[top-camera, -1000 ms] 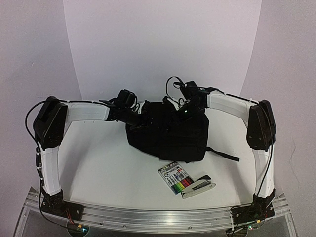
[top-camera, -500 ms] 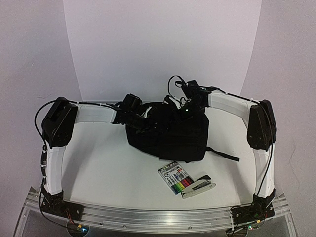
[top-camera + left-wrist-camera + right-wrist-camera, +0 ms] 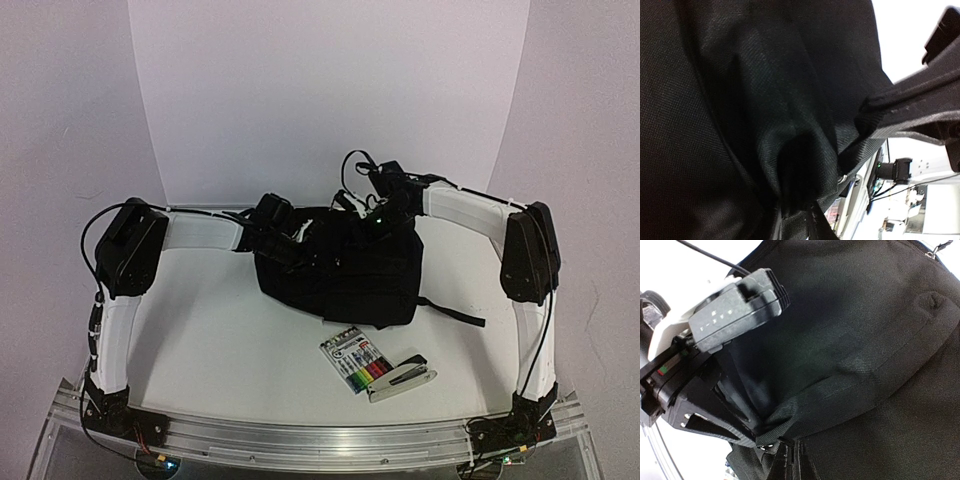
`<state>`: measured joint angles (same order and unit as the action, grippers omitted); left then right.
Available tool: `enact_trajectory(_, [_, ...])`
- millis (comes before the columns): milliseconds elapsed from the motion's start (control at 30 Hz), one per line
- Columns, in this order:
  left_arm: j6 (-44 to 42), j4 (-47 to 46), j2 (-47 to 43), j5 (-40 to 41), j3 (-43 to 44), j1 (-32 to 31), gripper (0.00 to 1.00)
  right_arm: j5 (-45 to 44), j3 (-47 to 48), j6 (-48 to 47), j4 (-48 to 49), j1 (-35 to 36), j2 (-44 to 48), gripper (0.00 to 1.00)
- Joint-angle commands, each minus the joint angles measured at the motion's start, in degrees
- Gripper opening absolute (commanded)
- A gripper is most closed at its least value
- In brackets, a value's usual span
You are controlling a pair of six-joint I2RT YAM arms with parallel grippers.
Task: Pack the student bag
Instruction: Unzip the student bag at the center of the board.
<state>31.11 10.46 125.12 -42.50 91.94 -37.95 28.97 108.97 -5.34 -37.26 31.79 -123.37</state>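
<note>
The student bag (image 3: 340, 275), a soft black backpack, sits at the back middle of the table. My left gripper (image 3: 290, 240) reaches over its left part to near the middle. In the left wrist view the bag (image 3: 765, 100) fills most of the frame, and a bunched fold of its fabric is pinched in the left gripper (image 3: 795, 220). My right gripper (image 3: 375, 225) is at the bag's upper right edge. In the right wrist view the right gripper (image 3: 792, 450) is shut on a fold of the bag (image 3: 865, 340), with the left arm's wrist (image 3: 735, 310) close by.
A pack of coloured markers (image 3: 358, 365) and a stapler (image 3: 400, 378) lie side by side on the white table in front of the bag. A black strap (image 3: 455, 310) trails from the bag's right side towards the right arm.
The left arm has moved right, further in over the bag to near its middle, and its jaws have closed onto the fabric. The right arm and the bag have barely moved.
</note>
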Motion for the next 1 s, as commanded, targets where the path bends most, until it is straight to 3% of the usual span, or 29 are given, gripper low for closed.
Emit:
enact_trajectory(0, [-0.64, 0.07, -2.80, -0.74, -1.37, -0.37, 0.01, -2.13, 2.58, -0.04, 3.42, -1.05, 1.52, 0.00])
enact_trajectory(233, [-1.97, 2.15, -5.41, -0.53, -5.94, -0.37, 0.00, -7.24, 8.74, -1.21, 4.02, -4.74, -2.60, 0.00])
enact_trajectory(700, [-4.63, 7.34, -6.21, 1.17, -6.53, -0.37, 0.00, -17.03, 28.65, -2.45, 9.12, -8.85, -17.87, 0.00])
enact_trajectory(900, [-4.90, 7.74, -7.91, 2.44, -7.59, -0.41, 0.00, -8.42, 23.39, 0.46, 9.88, -9.01, -13.77, 0.00])
enact_trajectory(967, [-4.57, 6.02, -9.33, 3.73, -7.97, -0.37, 0.11, -4.35, 18.02, 1.65, 10.63, -8.90, -10.68, 0.00])
